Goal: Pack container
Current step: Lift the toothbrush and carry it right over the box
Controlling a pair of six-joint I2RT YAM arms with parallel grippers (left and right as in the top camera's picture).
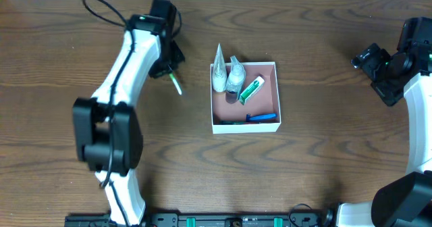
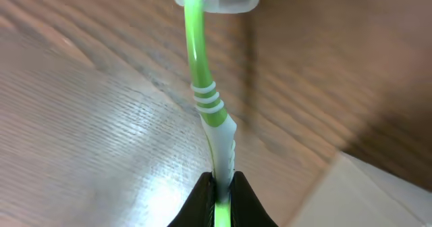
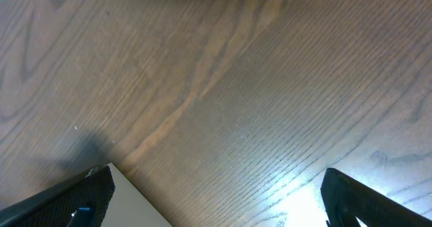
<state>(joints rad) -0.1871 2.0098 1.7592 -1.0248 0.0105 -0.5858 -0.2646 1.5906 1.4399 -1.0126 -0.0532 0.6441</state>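
The container is a shallow square white-walled box with a pinkish-brown inside at the table's middle. It holds two clear bottles, a green and white tube and a blue item. My left gripper is left of the container and shut on a green and white toothbrush, whose capped head points away from the jaws. The toothbrush also shows in the overhead view. My right gripper is open and empty at the far right, well away from the container; its fingers frame bare wood.
The table is dark wood. A pale flat corner shows at the lower right of the left wrist view, and another at the lower left of the right wrist view. A black cable loops at the back left.
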